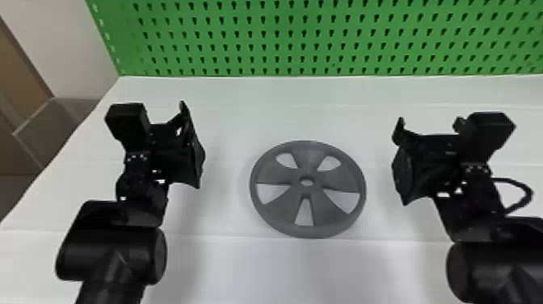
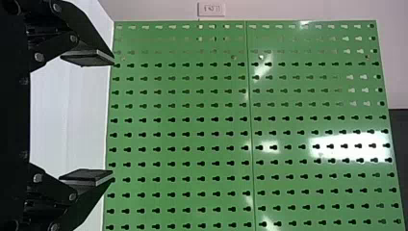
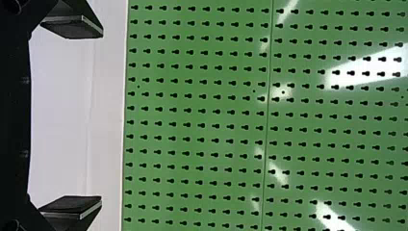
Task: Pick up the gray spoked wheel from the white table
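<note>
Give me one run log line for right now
gray spoked wheel: on white table, ungripped | left gripper: open, left of wheel | right gripper: open, right of wheel

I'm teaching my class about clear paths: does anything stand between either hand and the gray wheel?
Nothing visible does. The gray wheel lies on the white table between the left hand and the right hand; the green pegboard rises behind, out of the way.

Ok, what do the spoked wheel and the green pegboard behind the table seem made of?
Wheel: probably molded or printed plastic, matte; its gray is even, without bright glints.

Pegboard: likely painted sheet metal, fairly glossy; bright reflections lie across its punched face in both wrist views, though plastic is possible.
</note>
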